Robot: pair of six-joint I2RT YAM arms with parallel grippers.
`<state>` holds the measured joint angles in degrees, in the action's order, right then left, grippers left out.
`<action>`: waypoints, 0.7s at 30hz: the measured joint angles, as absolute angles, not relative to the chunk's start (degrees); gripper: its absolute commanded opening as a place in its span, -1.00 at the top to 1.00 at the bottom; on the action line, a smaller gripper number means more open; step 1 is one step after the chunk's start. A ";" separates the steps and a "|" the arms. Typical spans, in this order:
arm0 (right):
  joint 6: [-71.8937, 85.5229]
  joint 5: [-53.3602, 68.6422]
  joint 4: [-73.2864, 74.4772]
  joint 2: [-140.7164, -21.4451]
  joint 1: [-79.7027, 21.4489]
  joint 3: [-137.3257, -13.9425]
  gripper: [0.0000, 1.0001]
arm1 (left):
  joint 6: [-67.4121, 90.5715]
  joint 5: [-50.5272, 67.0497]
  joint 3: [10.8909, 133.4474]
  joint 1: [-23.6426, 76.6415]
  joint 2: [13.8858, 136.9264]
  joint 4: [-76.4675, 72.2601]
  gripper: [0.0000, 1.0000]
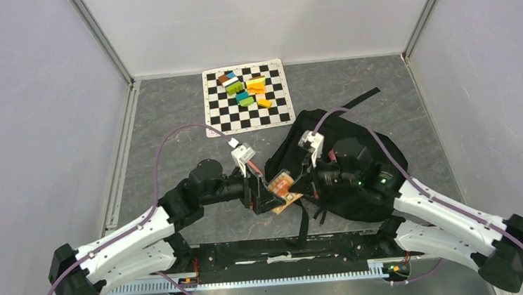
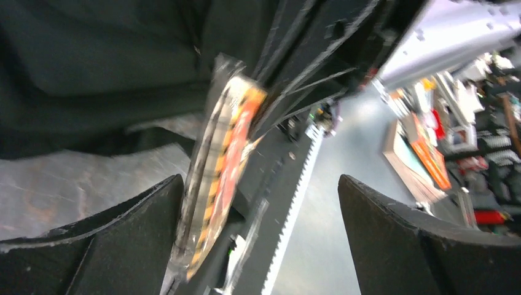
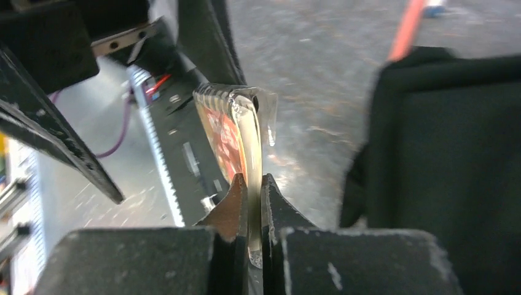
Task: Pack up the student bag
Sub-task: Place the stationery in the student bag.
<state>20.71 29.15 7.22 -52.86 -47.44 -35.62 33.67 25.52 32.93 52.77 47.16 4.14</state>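
The student bag (image 1: 348, 158) is a black fabric backpack lying right of centre, with a strap (image 1: 362, 99) trailing toward the back. It also shows in the left wrist view (image 2: 92, 55) and in the right wrist view (image 3: 448, 160). An orange notebook in clear plastic wrap (image 1: 281, 188) is held on edge just left of the bag. My right gripper (image 3: 254, 181) is shut on its edge (image 3: 236, 129). My left gripper (image 2: 258, 184) is open around it, and the notebook (image 2: 221, 172) lies against the left finger (image 2: 123, 239).
A black-and-white checkered mat (image 1: 270, 111) lies at the back with several small coloured blocks (image 1: 245, 87) on it. A toothed metal rail (image 1: 255, 278) runs along the near table edge. Grey walls close in the left, back and right sides.
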 measured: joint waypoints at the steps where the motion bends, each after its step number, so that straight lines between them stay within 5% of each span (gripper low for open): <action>1: 20.64 25.65 10.35 -51.68 -46.76 -36.99 1.00 | 33.32 23.35 32.93 52.73 48.29 2.31 -0.99; 12: 24.32 -24.36 30.13 -37.56 -42.35 -47.57 1.00 | 31.99 10.59 49.08 60.55 78.91 -1.50 -0.97; 17: 25.63 -35.57 34.61 -36.73 -41.87 -49.32 1.00 | 32.77 6.42 57.23 63.59 88.84 -1.98 -0.95; 21: 27.16 -37.82 37.12 -36.38 -41.89 -48.49 1.00 | 34.50 1.08 60.40 63.81 93.58 -1.34 -0.76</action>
<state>27.16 -37.82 37.12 -36.38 -41.89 -48.49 34.50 1.08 60.40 63.81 93.58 -1.34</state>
